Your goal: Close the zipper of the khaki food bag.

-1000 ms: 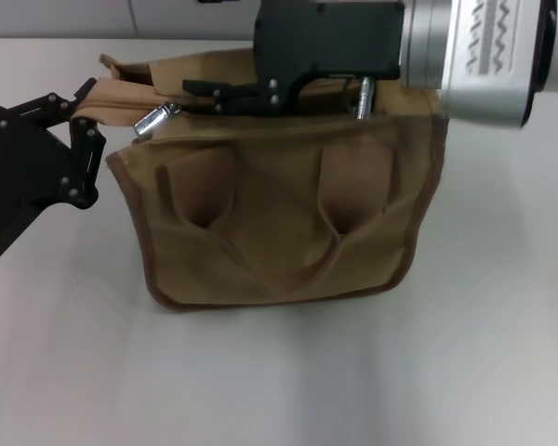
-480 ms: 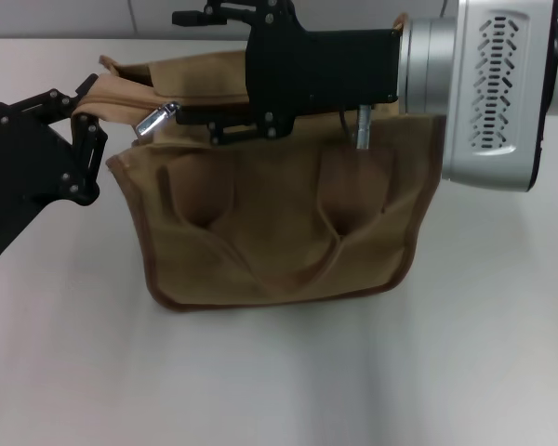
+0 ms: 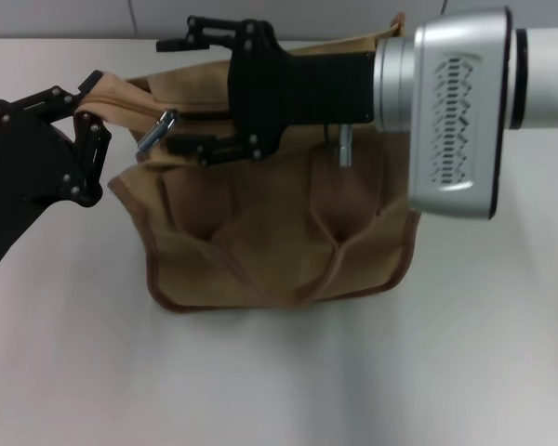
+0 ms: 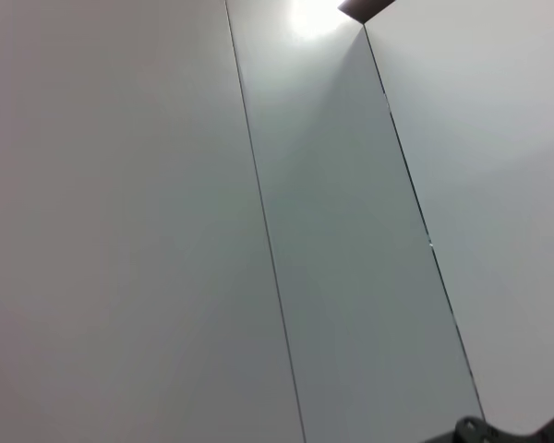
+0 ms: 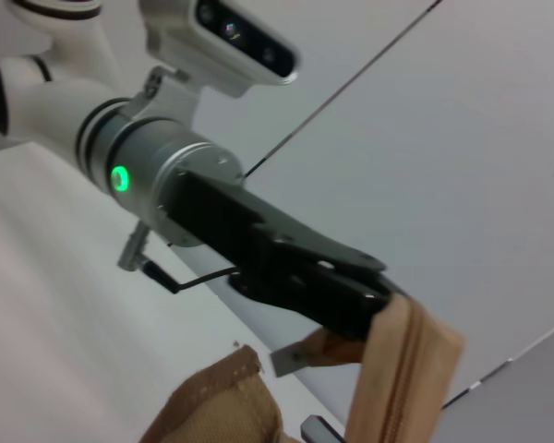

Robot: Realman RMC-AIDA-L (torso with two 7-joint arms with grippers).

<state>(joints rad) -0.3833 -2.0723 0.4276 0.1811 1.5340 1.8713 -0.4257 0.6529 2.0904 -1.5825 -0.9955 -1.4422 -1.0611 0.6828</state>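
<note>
While the khaki food bag (image 3: 279, 218) stands upright on the white table (image 3: 279, 381), both arms work at its top edge. Left claw (image 3: 91, 111) comes in from the left side and is clamped on the end of the bag's top flap, pinching the khaki tape at the upper left corner; the right wrist view shows the same black claw (image 5: 374, 309) closed on that strip of fabric. Zipper (image 3: 135, 110) runs along the flap from that corner, and its silver pull tab (image 3: 156, 132) sticks out near the left end, tilted down. Right claw (image 3: 172, 93) reaches across the bag top from the right, fingers spread apart, one above the flap and one just below and beside the pull tab; not closed on it. One looped handle hangs on the bag's front face. Left wrist view shows only grey wall panels (image 4: 258, 231), nothing of the bag.
</note>
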